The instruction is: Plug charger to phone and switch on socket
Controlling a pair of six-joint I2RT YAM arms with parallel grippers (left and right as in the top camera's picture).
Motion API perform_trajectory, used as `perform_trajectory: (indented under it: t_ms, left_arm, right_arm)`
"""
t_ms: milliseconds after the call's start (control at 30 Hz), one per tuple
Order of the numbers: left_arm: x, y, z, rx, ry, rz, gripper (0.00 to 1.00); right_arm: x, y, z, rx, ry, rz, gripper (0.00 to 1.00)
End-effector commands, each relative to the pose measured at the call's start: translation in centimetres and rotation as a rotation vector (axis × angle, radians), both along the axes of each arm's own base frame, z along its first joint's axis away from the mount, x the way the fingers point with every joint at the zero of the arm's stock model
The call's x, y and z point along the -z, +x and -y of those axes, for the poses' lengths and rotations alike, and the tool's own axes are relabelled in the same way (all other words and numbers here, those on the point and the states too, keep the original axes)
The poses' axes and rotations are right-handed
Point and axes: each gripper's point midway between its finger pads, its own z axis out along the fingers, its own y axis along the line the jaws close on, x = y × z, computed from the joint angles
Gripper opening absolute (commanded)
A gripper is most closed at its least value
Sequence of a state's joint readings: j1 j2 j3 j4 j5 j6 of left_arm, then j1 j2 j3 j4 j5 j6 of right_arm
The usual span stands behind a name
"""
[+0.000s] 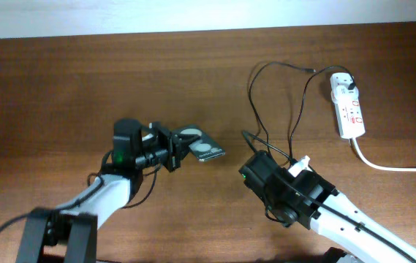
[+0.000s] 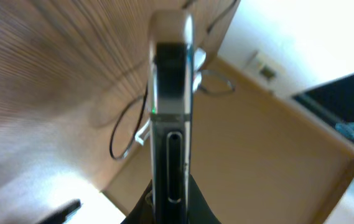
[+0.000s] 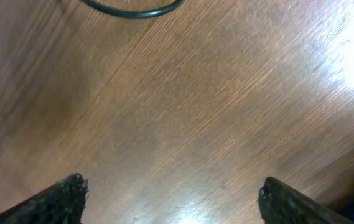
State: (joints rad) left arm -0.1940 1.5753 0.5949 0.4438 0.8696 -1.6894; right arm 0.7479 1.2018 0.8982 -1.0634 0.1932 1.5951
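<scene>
The black phone [image 1: 206, 147], its glossy face showing two round reflections, is held at its left end by my left gripper [image 1: 172, 155], which is shut on it. In the left wrist view the phone [image 2: 170, 118] shows edge-on between the jaws [image 2: 170, 208]. The thin black charger cable [image 1: 253, 102] loops from near the right gripper up to a white adapter [image 1: 346, 84] in the white socket strip [image 1: 351, 111] at the far right. Its white plug end is visible just beyond the right gripper. My right gripper [image 1: 251, 169] is open and empty over bare wood [image 3: 173, 199], with a cable loop [image 3: 133, 12] ahead.
The socket's thick white cord [image 1: 390, 166] runs off the right edge. The wooden table [image 1: 61, 95] ends at a pale wall along the far edge. The cable loops lie between the right gripper and the socket.
</scene>
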Motion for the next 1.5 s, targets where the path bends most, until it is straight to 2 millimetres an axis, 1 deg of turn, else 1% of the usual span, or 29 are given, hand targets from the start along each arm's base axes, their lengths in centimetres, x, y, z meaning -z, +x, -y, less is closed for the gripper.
perform_trajectory:
  t_ms: [0, 100, 233, 267, 333, 400, 467, 533, 567, 633, 667, 733, 767, 800, 833, 867, 933, 1000, 1033, 1067, 1133, 1167, 1233, 1300, 1333, 1367, 1400, 1433, 1467]
  left_arm:
    - [-1.9, -0.8, 1.3, 0.160, -0.037, 0.123, 0.00]
    - [-2.3, -1.5, 1.5, 0.220, -0.037, 0.188, 0.00]
    - [-2.3, -1.4, 1.5, 0.218, -0.034, 0.191, 0.00]
    - [-2.2, -1.4, 1.5, 0.217, -0.034, 0.191, 0.00]
    - [-2.2, -1.4, 1.5, 0.216, -0.033, 0.190, 0.00]
    - [-2.2, -1.4, 1.5, 0.216, -0.033, 0.190, 0.00]
    - [-2.2, -1.4, 1.5, 0.217, -0.034, 0.190, 0.00]
    - [-2.2, -1.4, 1.5, 0.216, -0.033, 0.190, 0.00]
    - [-2.2, -1.4, 1.5, 0.216, -0.034, 0.190, 0.00]
    - [-2.2, -1.4, 1.5, 0.216, -0.033, 0.190, 0.00]
    - [-2.2, -1.4, 1.5, 0.216, -0.033, 0.190, 0.00]
    - [-2.2, -1.4, 1.5, 0.216, -0.034, 0.190, 0.00]
    - [-2.2, -1.4, 1.5, 0.217, -0.034, 0.190, 0.00]
    - [-2.2, -1.4, 1.5, 0.216, -0.033, 0.190, 0.00]
    - [-2.2, -1.4, 1.5, 0.217, -0.034, 0.190, 0.00]
    - [-2.2, -1.4, 1.5, 0.217, -0.034, 0.190, 0.00]
    - [-2.2, -1.4, 1.5, 0.217, -0.034, 0.190, 0.00]
    - [-2.2, -1.4, 1.5, 0.217, -0.034, 0.190, 0.00]
    - [-2.2, -1.4, 1.5, 0.217, -0.034, 0.190, 0.00]
    - [-2.2, -1.4, 1.5, 0.217, -0.034, 0.190, 0.00]
    - [-2.2, -1.4, 1.5, 0.217, -0.034, 0.190, 0.00]
    - [-2.2, -1.4, 1.5, 0.216, -0.034, 0.190, 0.00]
    - [-2.3, -1.4, 1.5, 0.216, -0.034, 0.191, 0.00]
    - [-2.2, -1.4, 1.5, 0.216, -0.034, 0.190, 0.00]
    - [-2.2, -1.4, 1.5, 0.216, -0.034, 0.190, 0.00]
    - [-2.2, -1.4, 1.5, 0.216, -0.034, 0.190, 0.00]
    - [-2.2, -1.4, 1.5, 0.216, -0.034, 0.190, 0.00]
    - [-2.3, -1.4, 1.5, 0.217, -0.034, 0.191, 0.00]
    - [-2.2, -1.4, 1.5, 0.216, -0.033, 0.191, 0.00]
  right_arm:
    - [-0.6, 1.3, 1.2, -0.010, -0.075, 0.070, 0.93]
    - [-3.4, 4.2, 2.3, 0.028, -0.045, 0.127, 0.92]
    - [-10.9, 10.1, 6.1, 0.114, 0.011, 0.294, 0.92]
    - [-11.7, 11.0, 6.6, 0.116, 0.005, 0.315, 0.92]
    - [-13.6, 14.5, 7.2, 0.112, -0.012, 0.341, 0.92]
    - [-14.0, 19.1, 6.7, 0.111, -0.010, 0.327, 0.92]
    - [-13.2, 23.3, 6.4, 0.110, -0.015, 0.310, 0.92]
    - [-10.2, 30.0, 5.8, 0.052, -0.041, 0.313, 0.92]
    - [-9.0, 31.2, 5.6, 0.032, -0.043, 0.313, 0.92]
    - [-4.1, 35.5, 3.2, -0.169, -0.031, 0.342, 0.98]
    - [-0.7, 36.3, 2.9, -0.175, -0.030, 0.301, 0.98]
    - [4.1, 36.3, 2.3, -0.191, -0.007, 0.224, 0.98]
    - [6.8, 36.1, 2.2, -0.194, -0.005, 0.179, 0.93]
    - [8.1, 36.0, 2.2, -0.196, -0.004, 0.158, 0.83]
    - [8.8, 36.0, 2.2, -0.196, -0.004, 0.150, 0.75]
    - [9.3, 36.2, 1.9, -0.200, 0.004, 0.154, 0.55]
    - [9.4, 36.0, 1.5, -0.293, 0.000, 0.150, 0.29]
    - [9.9, 34.9, 1.5, -0.375, -0.026, 0.105, 0.08]
    - [10.2, 34.1, 1.7, -0.384, -0.030, 0.070, 0.04]
    - [10.6, 32.8, 2.0, -0.385, -0.030, 0.013, 0.04]
    - [11.5, 28.2, 2.5, -0.417, -0.033, -0.179, 0.04]
    - [11.6, 26.6, 2.1, -0.477, -0.033, -0.240, 0.04]
    - [11.4, 21.8, 0.4, -0.650, -0.024, -0.407, 0.04]
    - [10.9, 18.5, -1.0, -0.797, -0.039, -0.514, 0.04]
    - [10.8, 18.2, -1.3, -0.821, -0.052, -0.525, 0.16]
    - [10.8, 18.3, -1.4, -0.823, -0.052, -0.519, 0.41]
    - [10.7, 18.5, -1.3, -0.817, -0.050, -0.512, 0.56]
    - [10.3, 19.3, -1.0, -0.802, -0.049, -0.490, 0.69]
    - [9.6, 20.4, -0.8, -0.790, -0.048, -0.455, 0.88]
